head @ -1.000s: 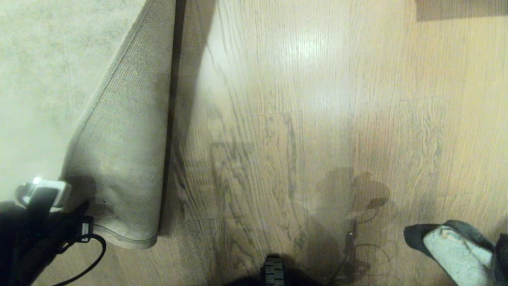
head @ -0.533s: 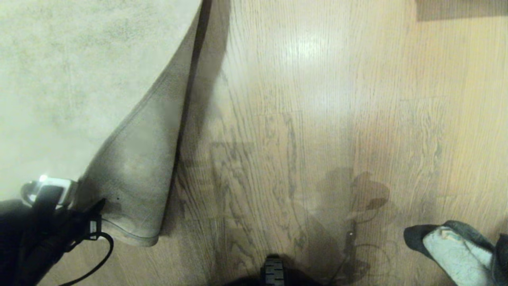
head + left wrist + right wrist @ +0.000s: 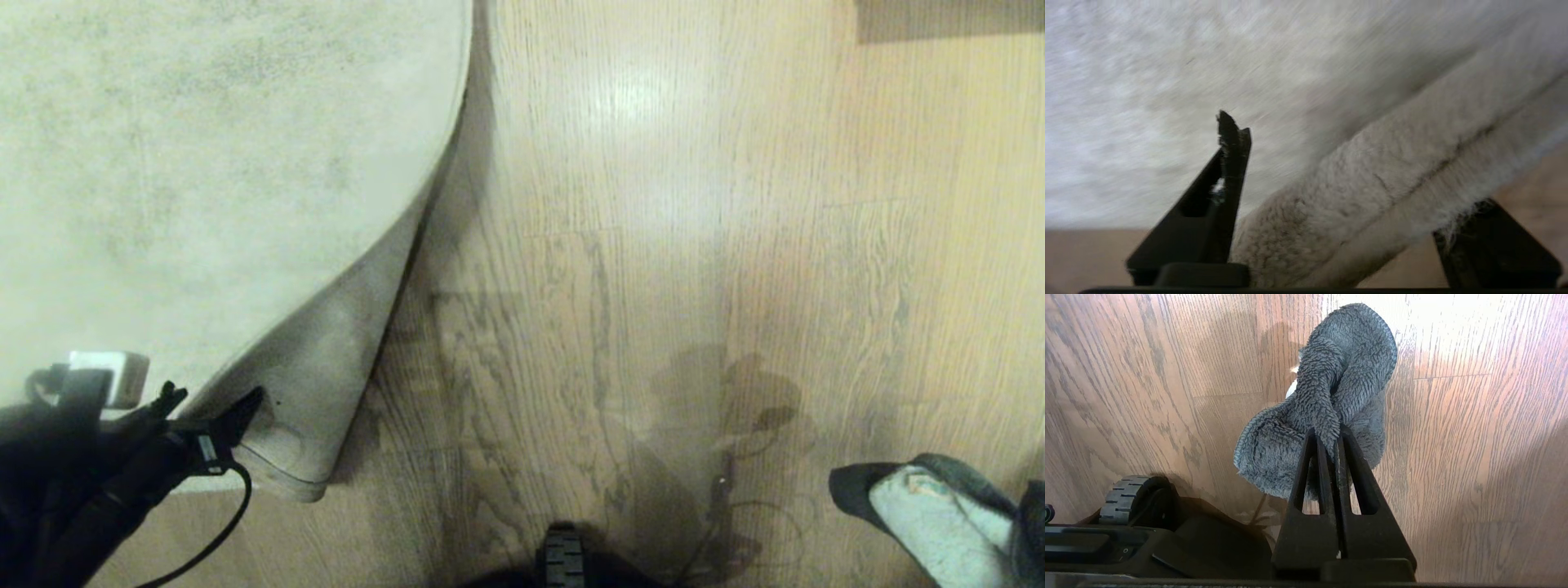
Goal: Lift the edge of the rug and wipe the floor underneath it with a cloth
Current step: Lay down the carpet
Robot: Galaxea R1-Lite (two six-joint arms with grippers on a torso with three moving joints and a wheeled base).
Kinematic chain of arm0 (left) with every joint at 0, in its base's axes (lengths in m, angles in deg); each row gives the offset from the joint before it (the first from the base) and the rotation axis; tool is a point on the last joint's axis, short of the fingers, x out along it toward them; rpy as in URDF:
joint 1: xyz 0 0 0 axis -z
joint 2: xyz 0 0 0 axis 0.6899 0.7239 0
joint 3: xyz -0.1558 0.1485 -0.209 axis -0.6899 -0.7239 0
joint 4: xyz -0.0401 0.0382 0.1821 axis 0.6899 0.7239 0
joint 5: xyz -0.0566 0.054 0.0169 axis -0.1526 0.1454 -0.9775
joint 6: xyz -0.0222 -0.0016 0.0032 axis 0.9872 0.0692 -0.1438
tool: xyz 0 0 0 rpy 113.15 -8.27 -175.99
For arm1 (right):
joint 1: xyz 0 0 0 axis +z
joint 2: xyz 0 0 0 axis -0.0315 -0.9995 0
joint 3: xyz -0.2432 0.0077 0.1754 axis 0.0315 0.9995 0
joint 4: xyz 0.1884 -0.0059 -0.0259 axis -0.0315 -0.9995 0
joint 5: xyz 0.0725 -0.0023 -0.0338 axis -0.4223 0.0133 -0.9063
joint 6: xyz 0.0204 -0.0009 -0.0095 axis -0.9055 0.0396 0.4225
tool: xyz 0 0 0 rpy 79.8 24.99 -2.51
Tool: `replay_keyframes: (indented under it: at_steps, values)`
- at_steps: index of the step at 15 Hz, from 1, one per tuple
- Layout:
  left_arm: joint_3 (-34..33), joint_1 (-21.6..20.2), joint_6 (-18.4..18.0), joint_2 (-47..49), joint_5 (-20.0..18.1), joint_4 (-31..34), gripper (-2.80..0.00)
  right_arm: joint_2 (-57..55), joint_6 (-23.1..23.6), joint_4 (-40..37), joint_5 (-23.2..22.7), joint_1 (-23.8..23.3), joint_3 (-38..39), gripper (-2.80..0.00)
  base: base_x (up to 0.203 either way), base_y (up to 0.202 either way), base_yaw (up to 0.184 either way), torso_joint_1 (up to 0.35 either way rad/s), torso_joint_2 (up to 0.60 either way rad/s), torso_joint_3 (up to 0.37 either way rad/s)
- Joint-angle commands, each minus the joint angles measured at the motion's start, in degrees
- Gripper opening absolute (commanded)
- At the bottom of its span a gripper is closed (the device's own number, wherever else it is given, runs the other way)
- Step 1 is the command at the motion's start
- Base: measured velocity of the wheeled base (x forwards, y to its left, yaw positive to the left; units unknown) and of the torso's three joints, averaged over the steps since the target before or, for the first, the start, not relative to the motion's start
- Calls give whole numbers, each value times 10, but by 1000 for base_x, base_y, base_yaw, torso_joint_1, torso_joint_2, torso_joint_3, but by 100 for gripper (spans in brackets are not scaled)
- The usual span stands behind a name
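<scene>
Rug: a very large pale grey-beige short-pile rug (image 3: 204, 163) with mottled darker patches fills the far left of the head view, lying on the floor.
Rug edge: the thin bound border with coarse tan backing, the rug edge (image 3: 326, 384), is folded up at the near left corner; the flap sags low, its underside showing as a narrow curved strip, and its tip nearly meets the planks.
Left hand: the left hand (image 3: 214, 416) is at the near left, right at that corner, its black fingers (image 3: 1224, 192) standing wide on either side of the border. In the left wrist view the rug edge (image 3: 1372, 196) runs between them without being pinched, so I judge it is not gripped.
Floor: the light brown wood-plank floor (image 3: 653, 245), dark-grained with a slight sheen, takes up the middle and right.
Cloth: the small fluffy rag, dark grey-teal on one side and whitish on the other, the cloth (image 3: 931, 510), is at the near right, clear of the rug.
Right hand: the right hand (image 3: 1331, 445) is clamped tight on a bunched fold of the cloth (image 3: 1327, 408), which hangs above the planks.
Handling, rug: probably limp and fairly heavy for its thickness; it drapes and would slump flat once released. Best taken by the bound border near the corner, pinched through pile and backing together.
Handling, cloth: soft, light and compressible; a hold on a bunched fold looks secure.
</scene>
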Motion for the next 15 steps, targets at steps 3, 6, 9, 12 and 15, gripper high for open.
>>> replay_keyframes:
  at_steps: [3, 6, 9, 12, 15]
  values:
    - [0, 35, 39, -72, 0, -21, 0, -1, 0, 0, 0, 0, 0, -280, 0, 0, 0, 0, 0, 0]
    - [0, 53, 41, -118, 0, -14, 0, -1, 0, 0, 0, 0, 0, -280, 0, 0, 0, 0, 0, 0]
    - [0, 68, 56, -182, 0, 21, 0, -1, 0, 0, 0, 0, 0, -280, 0, 0, 0, 0, 0, 0]
    - [0, 72, 63, -259, 1, 100, 0, -1, 0, 0, 0, 0, 0, -280, 0, 0, 0, 0, 0, 0]
    - [0, 72, 75, -291, 4, 136, 0, -1, 0, 0, 0, 0, 0, -280, 0, 0, 0, 0, 0, 0]
